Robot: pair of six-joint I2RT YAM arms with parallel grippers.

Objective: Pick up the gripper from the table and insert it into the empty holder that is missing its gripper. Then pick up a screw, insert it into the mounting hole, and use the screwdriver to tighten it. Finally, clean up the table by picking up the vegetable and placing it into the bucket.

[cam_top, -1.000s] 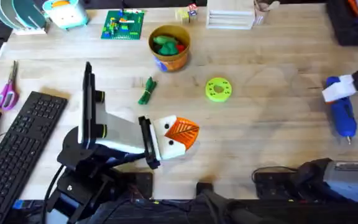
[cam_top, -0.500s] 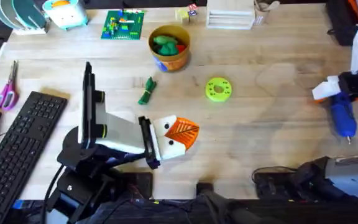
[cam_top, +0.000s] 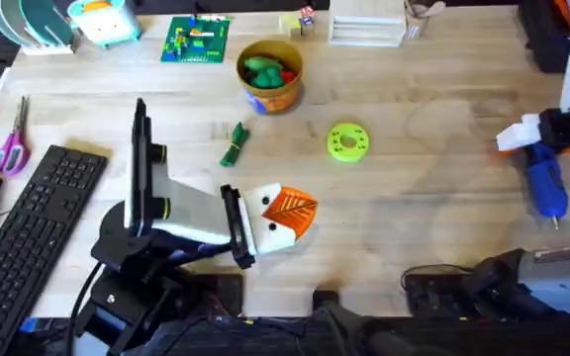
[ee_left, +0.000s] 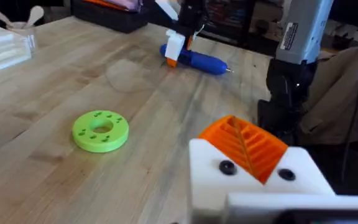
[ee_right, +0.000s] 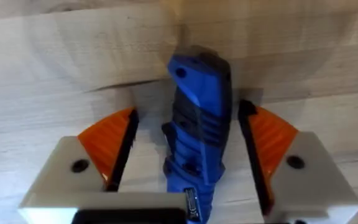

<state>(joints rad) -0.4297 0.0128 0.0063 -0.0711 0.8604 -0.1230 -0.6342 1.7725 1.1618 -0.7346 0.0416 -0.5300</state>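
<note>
Overhead view first: the left end effector rests low on the worktop near the middle, its white and orange fingers pointing toward 3 o'clock; whether they are released or clenched I cannot tell from here. The vegetable lies at about 11 o'clock from it, well apart, and a lime-green ring sits at about 1 o'clock. The bucket stands farther back, toward 12 o'clock, with green and red toy foods inside. Far out at 3 o'clock, the right end effector sits over the upper end of the blue screwdriver, which lies flat with its thin bit pointing toward 6 o'clock. A keyboard and scissors lie off at 9 o'clock.

Left wrist view: two orange ribbed pads, each on its white holder, are pressed together. The ring lies nearby on the wood, and beyond it the screwdriver with the other arm's fingers over one end.

Right wrist view: the right end effector is spread wide, an orange pad either side of the screwdriver, each with a visible gap to the blue body, so it grasps nothing.
</note>
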